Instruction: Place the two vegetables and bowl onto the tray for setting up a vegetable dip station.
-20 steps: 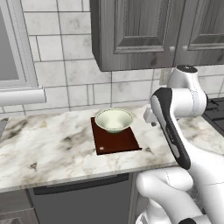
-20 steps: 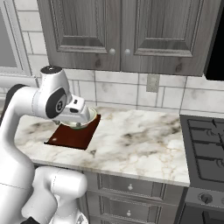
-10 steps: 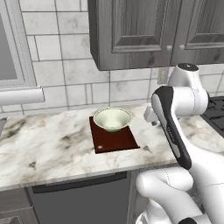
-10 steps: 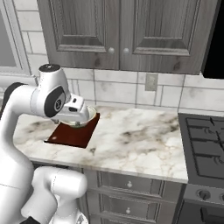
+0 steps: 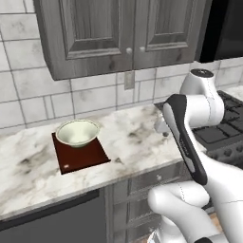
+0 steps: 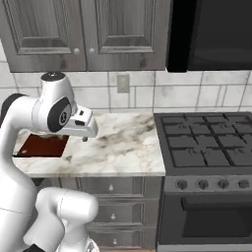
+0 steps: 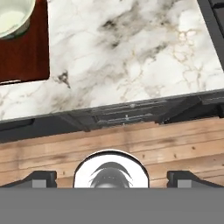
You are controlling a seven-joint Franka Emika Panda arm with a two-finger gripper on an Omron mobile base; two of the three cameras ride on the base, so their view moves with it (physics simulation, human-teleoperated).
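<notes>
One task item, bowl (image 5: 77, 132), is seen seated on tray (image 5: 80, 155) on marble desk (image 5: 137, 137). End effector (image 7: 111, 177) is held above desk front edge, fingers spread fully apart, nothing held. From end effector, tray and bowl lie well off to arm's left, away from stove (image 6: 211, 147). Carrot and green vegetable are not made out from here. Judgement: bowl step looks done; next move turns on locating vegetables, likely away from tray.

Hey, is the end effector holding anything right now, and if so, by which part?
Nothing is held. The end effector is open and empty, above the marble counter's front edge.
</notes>
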